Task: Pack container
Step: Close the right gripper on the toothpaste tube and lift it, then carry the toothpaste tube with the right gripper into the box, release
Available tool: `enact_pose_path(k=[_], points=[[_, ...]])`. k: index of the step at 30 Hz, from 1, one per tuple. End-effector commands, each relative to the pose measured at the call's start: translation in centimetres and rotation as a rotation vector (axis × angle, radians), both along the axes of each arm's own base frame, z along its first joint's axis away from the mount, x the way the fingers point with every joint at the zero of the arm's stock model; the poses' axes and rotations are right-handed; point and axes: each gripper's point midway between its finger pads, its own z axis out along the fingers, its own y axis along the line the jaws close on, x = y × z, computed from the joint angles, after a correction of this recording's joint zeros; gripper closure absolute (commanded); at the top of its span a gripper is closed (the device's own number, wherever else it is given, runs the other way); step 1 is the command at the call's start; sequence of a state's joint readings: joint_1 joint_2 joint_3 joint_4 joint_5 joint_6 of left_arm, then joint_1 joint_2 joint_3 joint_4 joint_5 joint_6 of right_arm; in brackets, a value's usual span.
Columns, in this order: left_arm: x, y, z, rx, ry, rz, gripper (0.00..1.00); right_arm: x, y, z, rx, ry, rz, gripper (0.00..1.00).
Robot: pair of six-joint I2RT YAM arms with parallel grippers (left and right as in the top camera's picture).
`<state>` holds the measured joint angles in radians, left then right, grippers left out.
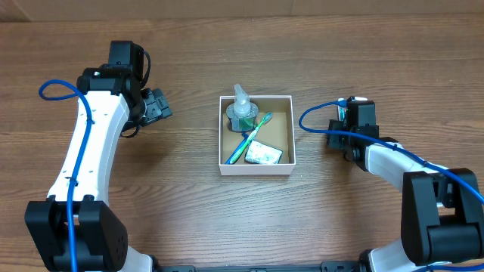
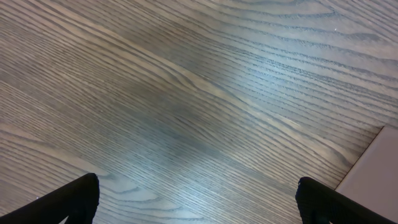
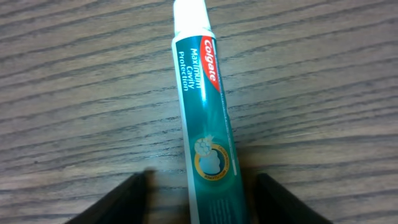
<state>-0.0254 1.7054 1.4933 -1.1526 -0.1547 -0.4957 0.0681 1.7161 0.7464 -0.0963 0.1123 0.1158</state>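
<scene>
The container [image 1: 255, 171], a small square white-walled box with a brown inside, sits at the table's middle. It holds a clear bottle with a nozzle cap [image 1: 242, 112], a blue-green toothbrush [image 1: 249, 139] and a small white packet [image 1: 264, 156]. A teal toothpaste tube [image 3: 204, 93] lies on the wood. My right gripper [image 3: 200, 179] is open, a finger on each side of the tube, not touching it. In the overhead view the right gripper [image 1: 349, 121] is right of the container and covers the tube. My left gripper [image 2: 198, 184] [image 1: 160, 106] is open and empty over bare wood, left of the container.
A white wall of the container [image 2: 380, 167] shows at the right edge of the left wrist view. Blue cables loop beside both arms [image 1: 314, 117]. The table is dark wood [image 1: 189, 211].
</scene>
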Motion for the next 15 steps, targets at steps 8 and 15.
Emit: enact_pose_path(k=[8, 15], points=[[0.4, 0.3, 1.5, 0.008, -0.045, 0.005, 0.00, -0.9, 0.1, -1.5, -0.001, 0.070, -0.003, 0.78], [0.4, 0.3, 1.5, 0.008, -0.045, 0.005, 0.00, 0.0, 0.1, 1.3, 0.049, 0.085, -0.097, 0.83]])
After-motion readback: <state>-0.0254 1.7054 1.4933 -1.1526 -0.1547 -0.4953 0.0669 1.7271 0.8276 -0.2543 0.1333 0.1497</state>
